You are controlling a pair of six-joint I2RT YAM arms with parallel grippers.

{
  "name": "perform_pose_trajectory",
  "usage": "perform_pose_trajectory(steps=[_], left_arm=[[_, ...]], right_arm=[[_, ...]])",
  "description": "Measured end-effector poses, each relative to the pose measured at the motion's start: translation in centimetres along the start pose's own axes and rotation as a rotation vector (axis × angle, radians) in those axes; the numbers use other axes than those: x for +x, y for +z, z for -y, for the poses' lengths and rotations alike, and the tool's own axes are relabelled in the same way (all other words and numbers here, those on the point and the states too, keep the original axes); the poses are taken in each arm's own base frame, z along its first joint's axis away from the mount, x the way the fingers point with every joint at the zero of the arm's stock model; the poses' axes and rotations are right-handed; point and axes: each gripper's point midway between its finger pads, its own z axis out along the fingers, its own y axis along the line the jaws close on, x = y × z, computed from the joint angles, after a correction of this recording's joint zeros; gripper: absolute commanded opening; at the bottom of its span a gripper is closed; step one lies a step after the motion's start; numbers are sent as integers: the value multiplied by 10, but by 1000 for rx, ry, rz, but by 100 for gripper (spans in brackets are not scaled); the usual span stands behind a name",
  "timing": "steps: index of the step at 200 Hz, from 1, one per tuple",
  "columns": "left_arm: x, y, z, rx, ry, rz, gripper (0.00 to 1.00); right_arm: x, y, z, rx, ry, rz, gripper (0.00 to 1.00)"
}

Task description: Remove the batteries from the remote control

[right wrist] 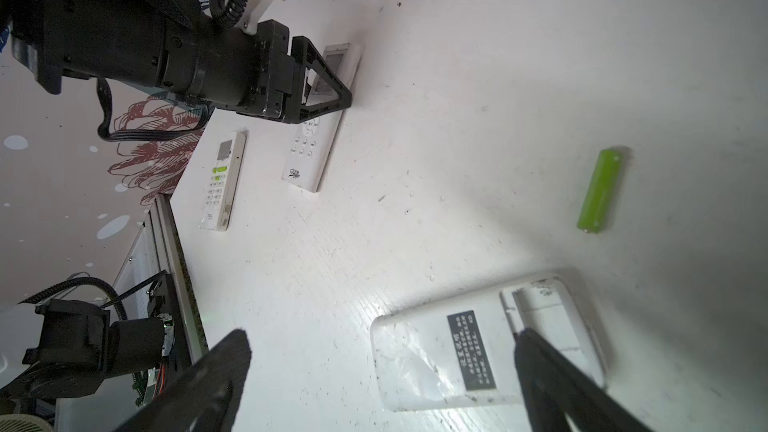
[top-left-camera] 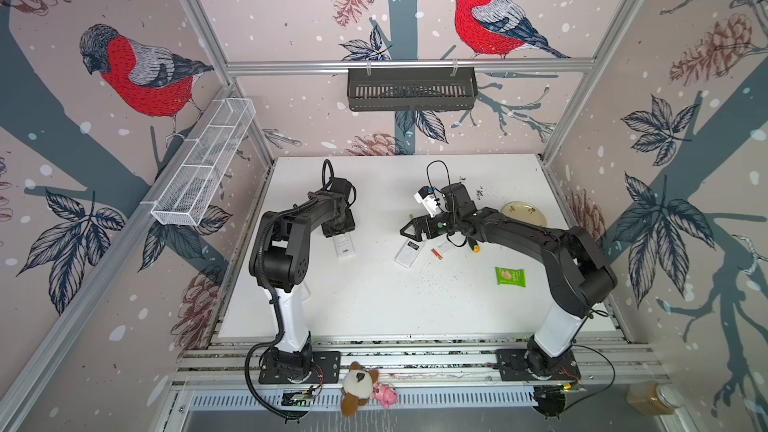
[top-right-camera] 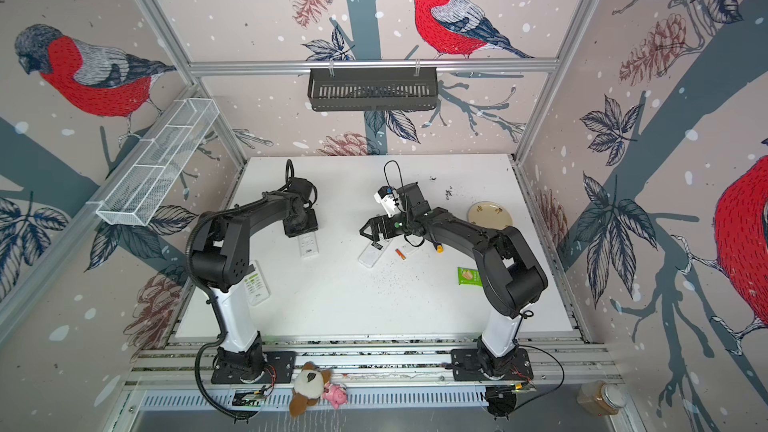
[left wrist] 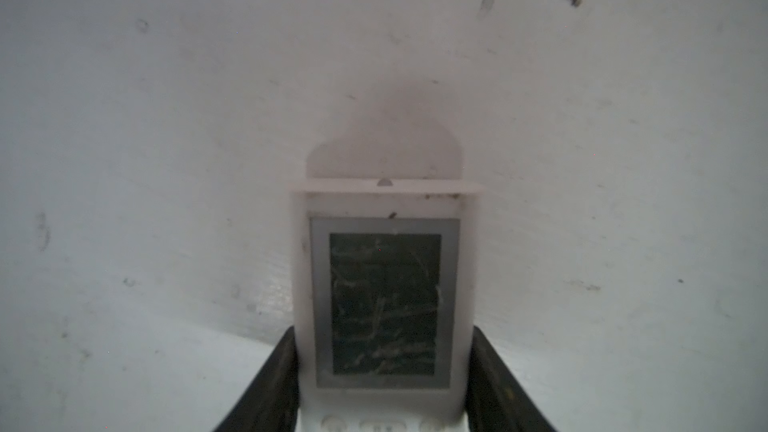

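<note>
White tabletop (top-left-camera: 374, 305), bird wallpaper (top-left-camera: 490, 14) all round. Left gripper (left wrist: 383, 332) has its fingers pressed to both sides of the screen remote (left wrist: 382, 268), so it's gripping that. Right gripper (right wrist: 382, 336) hangs spread wide over the face-down remote (right wrist: 436, 359), whose battery bay is open. Green battery (right wrist: 600, 191) lies loose beside that remote, clear of the fingers. Orange-red battery (top-left-camera: 436, 254) lies just beside it too. Count: three remotes, including the green-button remote (right wrist: 220, 180), and two batteries.

The worktop (top-left-camera: 374, 305) is white, one battery (right wrist: 600, 191) lime green, another battery (top-left-camera: 436, 254) orange-red, the packet (top-left-camera: 510, 276) green, the plate (top-left-camera: 524, 213) cream, the remote (left wrist: 384, 297) white with a grey-framed dark screen, the walls (top-left-camera: 291, 14) pale pink with red-breasted birds and pinecones.
</note>
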Motion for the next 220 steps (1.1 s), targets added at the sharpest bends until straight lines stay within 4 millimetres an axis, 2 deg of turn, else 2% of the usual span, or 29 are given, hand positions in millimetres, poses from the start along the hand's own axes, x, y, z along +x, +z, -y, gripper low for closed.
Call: perform_pose_trajectory(steps=[22,50,75,101,134,178,198,220], left_arm=[[1,-6,7,55,-13,-3,45],[12,-25,32,223,-65,-52,45],[2,-49,53,378,-135,-22,43],[1,-65,73,502,-183,-37,42],[-6,-87,90,606,-205,-22,41],[-3,-103,104,676,-216,-23,41],[0,-110,110,700,-220,-17,41],[3,-115,115,718,-229,-15,41]], right_arm=[[-3,2,-5,-17,-17,17,100],[1,3,-20,-37,-52,24,99],[5,4,-38,-70,-102,51,100],[16,8,-35,-74,-88,61,100],[20,26,-55,-123,-120,63,100],[1,46,-57,-144,-123,94,96],[-11,52,-59,-154,-134,112,91],[-16,60,-57,-154,-129,113,81]])
